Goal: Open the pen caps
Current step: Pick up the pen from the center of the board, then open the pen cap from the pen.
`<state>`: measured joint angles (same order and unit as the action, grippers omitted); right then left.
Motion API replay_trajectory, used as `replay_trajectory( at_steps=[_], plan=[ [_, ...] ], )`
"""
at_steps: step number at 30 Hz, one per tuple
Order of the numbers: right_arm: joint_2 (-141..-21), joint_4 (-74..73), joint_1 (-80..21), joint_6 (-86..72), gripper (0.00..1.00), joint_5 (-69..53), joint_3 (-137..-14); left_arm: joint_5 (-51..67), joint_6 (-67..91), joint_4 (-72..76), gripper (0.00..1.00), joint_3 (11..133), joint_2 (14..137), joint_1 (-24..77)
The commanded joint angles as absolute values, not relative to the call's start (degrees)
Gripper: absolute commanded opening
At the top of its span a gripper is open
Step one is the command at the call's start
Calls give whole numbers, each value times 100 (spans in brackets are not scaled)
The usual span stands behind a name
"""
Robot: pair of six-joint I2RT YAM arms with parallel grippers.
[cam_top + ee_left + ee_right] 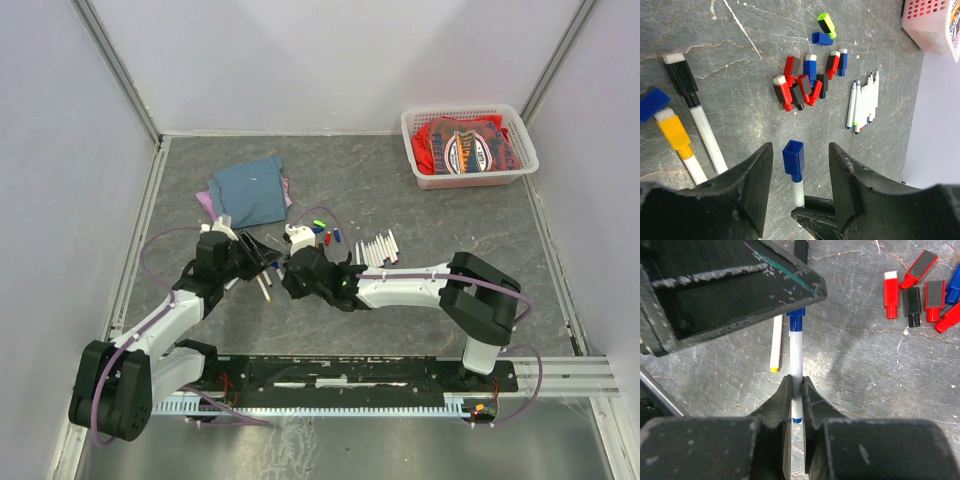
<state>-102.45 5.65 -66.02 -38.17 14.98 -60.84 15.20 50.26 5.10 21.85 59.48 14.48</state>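
Note:
My right gripper (pixel 796 381) is shut on the white barrel of a pen (pixel 796 352), holding it above the table. The pen's blue cap (pixel 793 159) is still on and sits between the open fingers of my left gripper (pixel 800 150), touching neither pad. Seen from above, the left gripper (pixel 258 262) and right gripper (pixel 286 272) meet tip to tip at the table's middle. Several loose red, black and blue caps (pixel 802 82) lie in a pile, with a green cap (pixel 826 24) and a blue cap (pixel 822 38) beyond. Capless pens (pixel 863 100) lie side by side.
A black-capped pen (pixel 682 77) and a yellow-capped pen (pixel 674 132) lie to the left. A folded blue cloth (pixel 248 192) lies behind the left arm. A white basket (pixel 468 145) with red fabric stands at the back right.

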Motion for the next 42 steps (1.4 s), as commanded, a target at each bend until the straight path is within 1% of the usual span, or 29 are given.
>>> replay_trajectory(
  at_steps=[1,7,14,23,24,27,28,31,32,34,36,39,42],
  plan=[
    [-9955,947,-6645,-3891,1,1449,-6057,1761,5049,831,54,2150,5821,1415],
    [-9995,1137,-6645,-3955,1,1282,-6013,1845,5078,869,52,2145,5844,1418],
    [-9843,1271,-6644,-3999,1,1209,-5834,1863,5286,1042,43,2048,5832,1415],
    [-9802,1377,-6637,-4008,1,1163,-5774,1931,5299,1094,24,2037,5775,1414],
    [-9801,1379,-6636,-4006,1,1161,-5779,1938,5305,1105,21,2047,5789,1411],
    [-9797,1377,-6619,-4001,1,1156,-5766,1997,5328,1175,5,2078,5833,1417],
    [-9780,1386,-6611,-4003,1,1152,-5755,1988,5329,1182,3,2089,5836,1415],
    [-9735,1422,-6592,-4007,2,1158,-5708,1962,5361,1253,3,2062,5806,1415],
    [-9718,1432,-6592,-4006,5,1160,-5694,1954,5371,1264,3,2050,5779,1415],
    [-9700,1455,-6592,-4007,17,1160,-5666,1934,5380,1267,3,2035,5715,1415],
    [-9686,1485,-6594,-4016,25,1173,-5666,1929,5381,1277,3,2030,5667,1424],
    [-9716,1419,-6583,-3966,30,1100,-5779,1978,5395,1276,3,2054,5626,1415],
    [-9751,1390,-6584,-3951,32,1094,-5847,2035,5398,1274,3,2093,5612,1422]
  ],
)
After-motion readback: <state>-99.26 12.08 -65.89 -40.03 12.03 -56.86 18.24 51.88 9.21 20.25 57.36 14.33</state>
